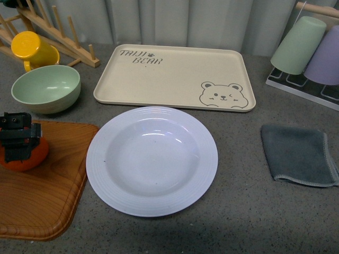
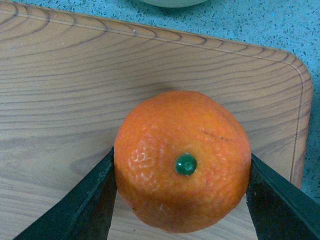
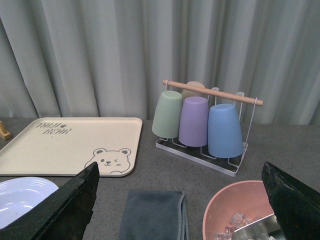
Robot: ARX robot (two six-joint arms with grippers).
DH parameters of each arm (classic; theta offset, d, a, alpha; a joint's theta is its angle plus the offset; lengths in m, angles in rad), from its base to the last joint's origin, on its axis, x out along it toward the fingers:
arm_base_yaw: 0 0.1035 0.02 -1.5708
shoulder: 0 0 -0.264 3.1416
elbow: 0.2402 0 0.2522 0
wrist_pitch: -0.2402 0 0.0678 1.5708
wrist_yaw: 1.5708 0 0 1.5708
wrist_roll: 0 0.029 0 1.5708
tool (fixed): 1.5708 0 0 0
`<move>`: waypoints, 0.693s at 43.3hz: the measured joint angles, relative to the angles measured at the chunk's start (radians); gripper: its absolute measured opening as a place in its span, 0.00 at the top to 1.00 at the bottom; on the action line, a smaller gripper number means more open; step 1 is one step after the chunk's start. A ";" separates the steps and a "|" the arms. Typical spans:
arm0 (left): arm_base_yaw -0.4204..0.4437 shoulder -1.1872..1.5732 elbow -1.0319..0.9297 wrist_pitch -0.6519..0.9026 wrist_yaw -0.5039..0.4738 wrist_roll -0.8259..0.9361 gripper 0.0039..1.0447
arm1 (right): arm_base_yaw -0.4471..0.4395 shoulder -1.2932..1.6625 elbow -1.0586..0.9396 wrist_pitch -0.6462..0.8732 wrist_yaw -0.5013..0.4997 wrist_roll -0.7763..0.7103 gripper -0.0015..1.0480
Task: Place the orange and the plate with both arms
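The orange (image 1: 26,159) rests on the wooden board (image 1: 47,201) at the left, and my left gripper (image 1: 19,138) is shut on it from above. In the left wrist view the orange (image 2: 182,125) shows its green stem dot, and the left gripper (image 2: 182,167) presses a dark finger (image 2: 85,205) against each side. The white ribbed plate (image 1: 108,177) lies empty on the table's middle, just right of the board. My right gripper (image 3: 180,172) is open and holds nothing short of the grey cloth (image 3: 155,215); it is out of the front view. The plate's rim (image 3: 20,192) shows beside it.
A pale-green bowl (image 1: 46,87) and a yellow cup (image 1: 32,47) stand behind the board. The beige bear tray (image 1: 175,76) lies behind the plate. The grey cloth (image 1: 299,154) and a cup rack (image 1: 312,47) are at the right. A pink bowl (image 3: 225,210) with ice sits near the right gripper.
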 joint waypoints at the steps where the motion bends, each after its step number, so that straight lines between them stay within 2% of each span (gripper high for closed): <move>1: -0.002 -0.003 0.000 -0.003 0.000 -0.003 0.38 | 0.000 0.000 0.000 0.000 0.000 0.000 0.09; 7: -0.076 -0.069 0.005 -0.044 0.000 -0.047 0.38 | 0.000 0.000 0.000 0.000 0.000 0.000 0.09; 16: -0.313 -0.062 0.097 -0.051 -0.012 -0.173 0.38 | 0.000 0.000 0.000 0.000 0.000 0.000 0.09; 24: -0.417 0.011 0.148 -0.049 -0.024 -0.225 0.38 | 0.000 0.000 0.000 0.000 0.000 0.000 0.09; 30: -0.451 0.063 0.159 -0.040 -0.023 -0.247 0.38 | 0.000 0.000 0.000 0.000 0.000 0.000 0.09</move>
